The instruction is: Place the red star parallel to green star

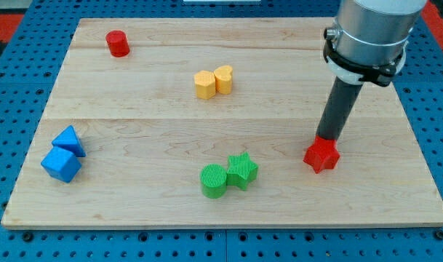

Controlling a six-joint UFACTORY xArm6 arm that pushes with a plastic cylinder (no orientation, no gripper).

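Note:
The red star [321,155] lies on the wooden board at the view's lower right. The green star [242,170] lies to its left, near the view's bottom middle, touching a green cylinder [214,180] on its left side. My tip [327,138] rests at the red star's top edge, touching it from the view's top. The rod rises from there to the grey arm at the view's top right.
A red cylinder [118,44] stands at the top left. A yellow hexagon block [204,84] and a yellow heart block [223,78] touch at top middle. A blue triangle block [68,140] and a blue cube [60,164] sit at the left. The board [134,211] lies on a blue pegboard.

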